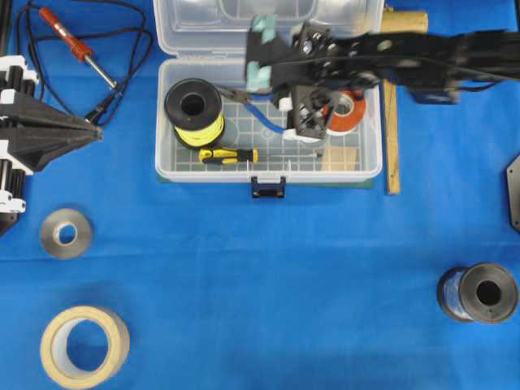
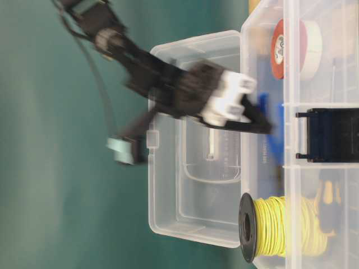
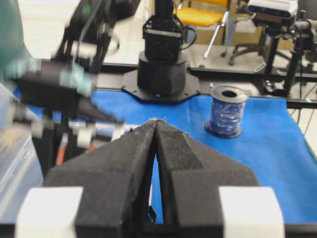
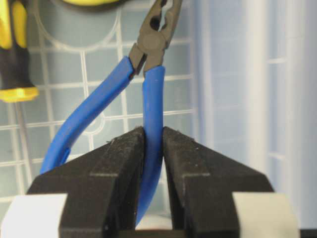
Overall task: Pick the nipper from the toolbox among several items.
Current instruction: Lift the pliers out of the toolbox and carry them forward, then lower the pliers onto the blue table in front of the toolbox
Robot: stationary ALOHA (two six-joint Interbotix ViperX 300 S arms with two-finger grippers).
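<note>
Bottom centre of the wrist view: right gripper (image 4: 152,173), foam pads pinching just one smooth blue handle of the nipper (image 4: 148,74). Rounded rubber could pivot or slip, I'd guess. Beyond, the toolbox (image 4: 99,114), gridded clear plastic. Left gripper (image 3: 156,148) pressed together, empty.

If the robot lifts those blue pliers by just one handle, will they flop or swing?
Probably a bit. The right end effector pinches only one curved blue handle of the blue-handled nipper with dark metal jaws; the other handle splays free, so the hinge may let it swing. The metal head looks heavier, so it may droop. The smooth handle coating could slip between the foam pads.
</note>
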